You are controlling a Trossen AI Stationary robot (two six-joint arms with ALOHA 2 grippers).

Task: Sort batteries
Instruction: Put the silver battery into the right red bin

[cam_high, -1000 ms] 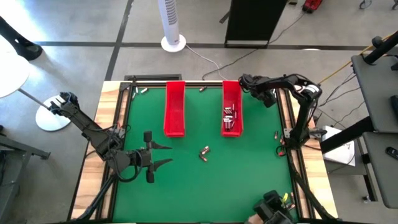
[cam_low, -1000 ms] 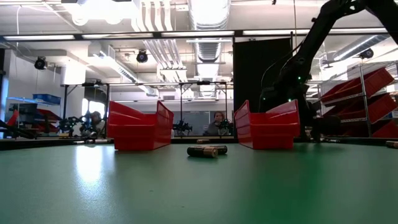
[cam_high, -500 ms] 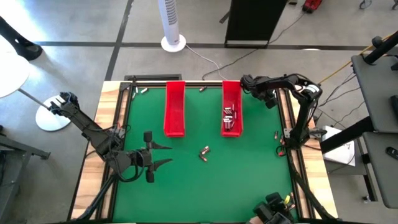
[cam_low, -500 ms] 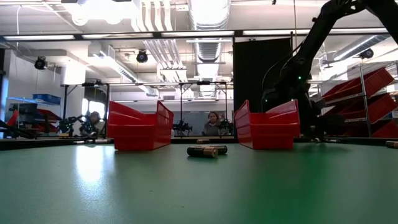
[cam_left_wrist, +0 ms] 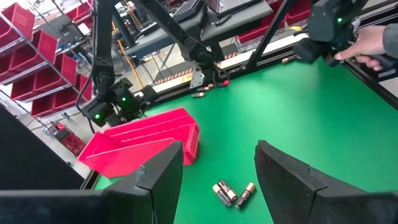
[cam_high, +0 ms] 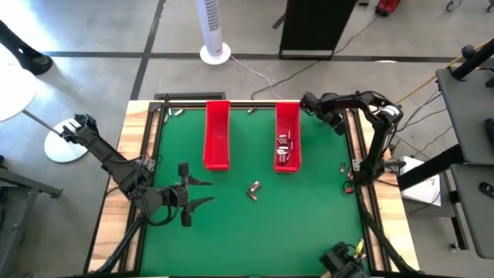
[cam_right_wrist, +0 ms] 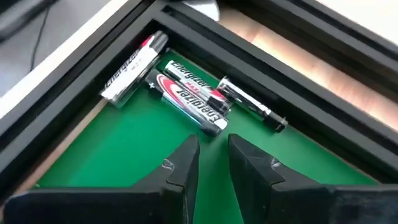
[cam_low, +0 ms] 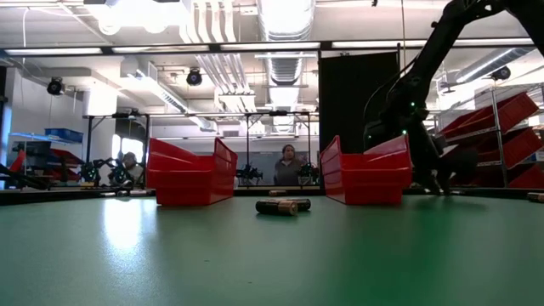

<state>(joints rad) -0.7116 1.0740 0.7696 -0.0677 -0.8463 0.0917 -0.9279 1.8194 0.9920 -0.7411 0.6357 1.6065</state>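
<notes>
**Corner batteries lie just ahead of your right jaws**

Your left gripper waits released high above the worktop; your right gripper, jaws nearly closed and empty, faces the corner batteries, long axes slanting across the jaws' line.

Left dark six-joint arm: enters from the left edge of the surface and runs diagonally to its near-left part, wrist level, forearm raised. Left claw points toward the surface's centre; its two dark fingers stand well apart with nothing between them.

Right dark six-joint arm: rises from its base at the right edge, elbow folded high, forearm reaching to the far-right corner. Right claw hangs low over that corner, tilted downward; its two dark fingers are nearly together, only a narrow gap between them, gripping nothing.
</notes>
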